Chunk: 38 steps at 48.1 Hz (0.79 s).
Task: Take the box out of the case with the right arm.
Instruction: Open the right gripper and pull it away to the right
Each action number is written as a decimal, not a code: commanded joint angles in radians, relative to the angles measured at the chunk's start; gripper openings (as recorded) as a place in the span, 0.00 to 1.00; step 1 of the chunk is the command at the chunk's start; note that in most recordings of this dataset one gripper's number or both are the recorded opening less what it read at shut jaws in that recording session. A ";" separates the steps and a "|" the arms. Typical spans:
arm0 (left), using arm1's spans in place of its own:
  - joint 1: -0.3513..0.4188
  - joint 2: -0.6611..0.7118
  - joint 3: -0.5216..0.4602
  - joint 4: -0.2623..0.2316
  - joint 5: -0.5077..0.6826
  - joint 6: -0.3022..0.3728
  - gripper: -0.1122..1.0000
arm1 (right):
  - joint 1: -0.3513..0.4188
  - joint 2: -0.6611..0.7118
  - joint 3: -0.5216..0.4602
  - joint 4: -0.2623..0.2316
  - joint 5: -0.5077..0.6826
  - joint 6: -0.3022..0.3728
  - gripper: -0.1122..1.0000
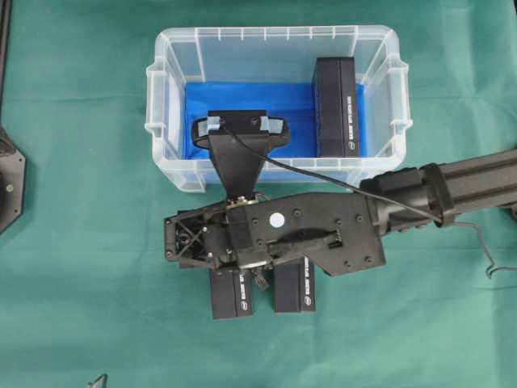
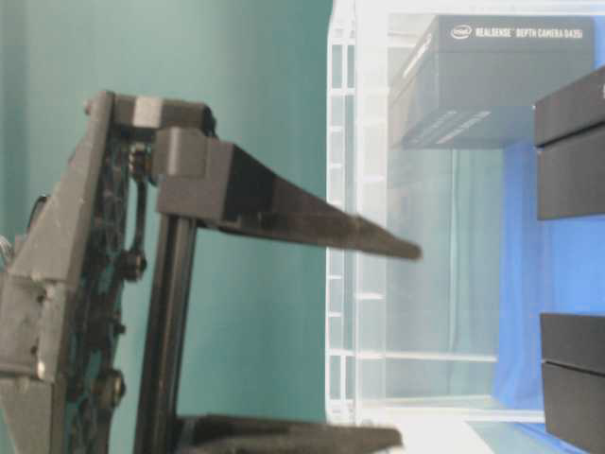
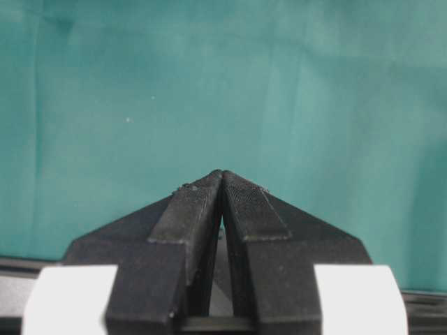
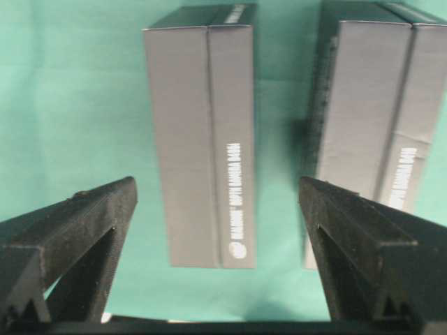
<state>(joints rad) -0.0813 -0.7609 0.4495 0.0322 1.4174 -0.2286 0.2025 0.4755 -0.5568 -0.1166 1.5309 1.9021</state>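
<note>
Right tool [image 4: 216, 202] hangs w/ jaws spread wide and nothing between them, pointing down at the green counter [image 1: 73, 267] just in front of the case [image 1: 166, 97]. Below it two black boxes lie side by side on the cloth: the left-hand one [image 4: 202, 132] sits in the gap between the fingers, the other [image 4: 370, 112] just past the right finger. Lying flat and parallel outside the tub, they look like boxes already set down, so the wide jaws probably mean a release, tho that's a guess. One box [image 1: 335, 105] remains inside the case, on edge along the right wall on the blue lining; prob the next target. Left tool [image 3: 222, 209] is pinched closed, empty, over bare cloth, well apart from the work.
</note>
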 commanded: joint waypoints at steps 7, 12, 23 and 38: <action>0.003 0.002 -0.025 0.003 -0.003 0.000 0.10 | 0.025 -0.141 0.083 0.005 0.055 0.005 0.91; 0.003 0.002 -0.023 0.003 -0.003 0.000 0.10 | 0.038 -0.210 0.169 0.005 0.037 0.014 0.91; 0.003 0.002 -0.023 0.003 -0.002 0.002 0.10 | 0.072 -0.388 0.405 0.005 -0.003 0.038 0.91; 0.003 -0.002 -0.021 0.003 -0.002 0.003 0.10 | 0.158 -0.690 0.779 0.005 -0.081 0.144 0.90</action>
<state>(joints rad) -0.0813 -0.7639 0.4495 0.0322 1.4189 -0.2270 0.3344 -0.1273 0.1626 -0.1120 1.4665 2.0310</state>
